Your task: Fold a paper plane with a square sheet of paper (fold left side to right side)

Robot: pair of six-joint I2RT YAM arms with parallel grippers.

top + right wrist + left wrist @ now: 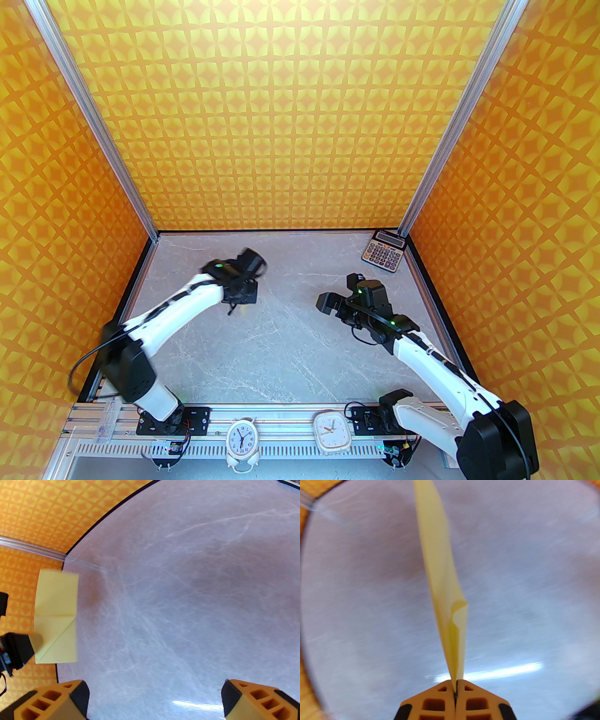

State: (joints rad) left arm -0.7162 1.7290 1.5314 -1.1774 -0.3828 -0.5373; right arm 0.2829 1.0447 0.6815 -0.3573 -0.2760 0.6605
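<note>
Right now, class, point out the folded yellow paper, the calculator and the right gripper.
folded yellow paper (440,573), left wrist view, flat side.
calculator (380,255), top view, keypad.
right gripper (154,691), right wrist view, between fingertips.

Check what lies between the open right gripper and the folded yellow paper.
Nothing but bare marbled tabletop, seen in the right wrist view between the right gripper and the folded yellow paper, which the left gripper pinches.

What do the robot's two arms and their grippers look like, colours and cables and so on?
Both arms, left arm and right arm, have white shells with black joints and motor housings. Thin black cables run along them, and small green lights glow near the wrists. The left gripper and right gripper have orange latticed fingers with black pads.
</note>
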